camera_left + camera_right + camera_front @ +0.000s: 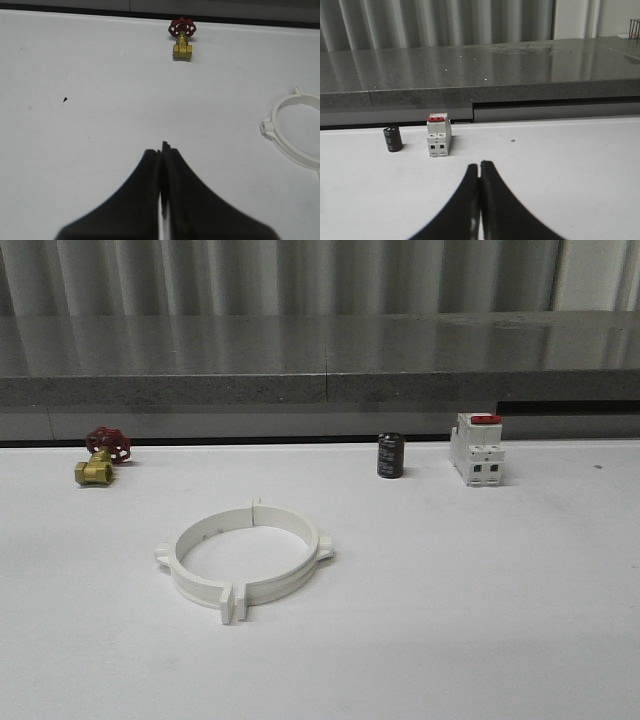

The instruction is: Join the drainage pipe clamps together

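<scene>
The 2 drainage pipe clamps (245,560) lie joined as a ring mid-surface (480,600), with a brass valve (100,458), capacitor (390,455) and breaker (476,449) behind. Left gripper (161,148): jaws pressed together, empty. Right gripper (480,165): jaws likewise closed, empty.

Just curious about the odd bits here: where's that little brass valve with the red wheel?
In the front view, the brass valve sits at the table's far left edge, behind and left of the white clamp ring.

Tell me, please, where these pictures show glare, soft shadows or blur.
Front view: pale streaked reflections on the grey counter; the clamp ring casts only faint shadow. Left wrist view: the closed left gripper looks soft-edged. Right wrist view: bright specks on the counter.
</scene>
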`<state>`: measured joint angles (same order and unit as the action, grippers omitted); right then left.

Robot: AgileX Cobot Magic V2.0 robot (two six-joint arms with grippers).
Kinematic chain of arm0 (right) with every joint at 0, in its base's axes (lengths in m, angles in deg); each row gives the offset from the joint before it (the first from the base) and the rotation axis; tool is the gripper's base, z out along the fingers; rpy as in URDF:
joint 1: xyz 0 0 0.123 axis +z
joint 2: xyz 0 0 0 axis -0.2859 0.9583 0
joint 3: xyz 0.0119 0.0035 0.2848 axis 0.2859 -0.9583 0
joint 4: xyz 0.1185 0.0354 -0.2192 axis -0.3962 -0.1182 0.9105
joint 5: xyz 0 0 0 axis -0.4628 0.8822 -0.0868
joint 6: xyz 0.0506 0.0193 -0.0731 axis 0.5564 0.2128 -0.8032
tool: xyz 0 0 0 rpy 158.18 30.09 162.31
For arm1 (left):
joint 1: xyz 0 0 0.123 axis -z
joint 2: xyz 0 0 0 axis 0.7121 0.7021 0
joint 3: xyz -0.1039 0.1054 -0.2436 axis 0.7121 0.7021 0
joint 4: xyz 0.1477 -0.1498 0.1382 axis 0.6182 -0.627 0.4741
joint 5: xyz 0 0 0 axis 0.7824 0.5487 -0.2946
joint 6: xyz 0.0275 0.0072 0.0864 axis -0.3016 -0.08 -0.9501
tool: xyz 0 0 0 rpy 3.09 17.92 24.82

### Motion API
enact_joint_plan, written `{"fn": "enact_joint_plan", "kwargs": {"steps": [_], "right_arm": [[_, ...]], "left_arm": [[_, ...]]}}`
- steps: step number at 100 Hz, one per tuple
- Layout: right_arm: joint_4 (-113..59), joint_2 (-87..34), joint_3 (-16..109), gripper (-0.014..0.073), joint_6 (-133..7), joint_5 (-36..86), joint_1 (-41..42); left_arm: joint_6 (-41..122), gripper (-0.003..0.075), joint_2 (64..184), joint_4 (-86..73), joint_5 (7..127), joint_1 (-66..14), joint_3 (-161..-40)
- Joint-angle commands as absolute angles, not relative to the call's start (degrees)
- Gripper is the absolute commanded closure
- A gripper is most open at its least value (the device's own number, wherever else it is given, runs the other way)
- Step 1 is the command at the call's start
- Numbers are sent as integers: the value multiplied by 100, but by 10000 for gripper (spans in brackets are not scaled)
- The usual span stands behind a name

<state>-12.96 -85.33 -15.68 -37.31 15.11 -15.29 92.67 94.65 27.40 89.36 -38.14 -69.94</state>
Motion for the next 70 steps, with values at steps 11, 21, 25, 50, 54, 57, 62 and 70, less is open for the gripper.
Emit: {"fn": "enact_joint_plan", "kwargs": {"steps": [11,21,25,50,54,57,62,70], "right_arm": [[-1283,-8602,-1472,662,-3729,1002,-1552],[-1283,-8602,-1472,662,-3729,1002,-1552],[-1283,-8602,-1472,662,-3729,1002,-1552],[-1283,-8602,-1472,662,-3729,1002,-1552],[-1283,-8602,-1472,662,-3729,1002,-1552],[-1283,-8602,-1472,662,-3729,1002,-1552],[-1283,-8602,-1472,662,-3729,1002,-1552],[-1283,-8602,-1472,662,-3729,1002,-1552]], "left_arm": [[9258,741,9485,2865,8463,-3823,-7147],[9220,741,9343,2923,7794,-3823,-7008],[9147,741,9241,2923,7330,-3834,-6858],[8600,741,8060,2356,5881,-3921,-5580],[8600,741,7830,2356,5893,-3970,-5390],[8600,741,7677,2337,5893,-4020,-5265],[8600,741,7414,2245,5893,-4102,-5055],[8600,741,7000,2090,5893,-4234,-4732]]}}
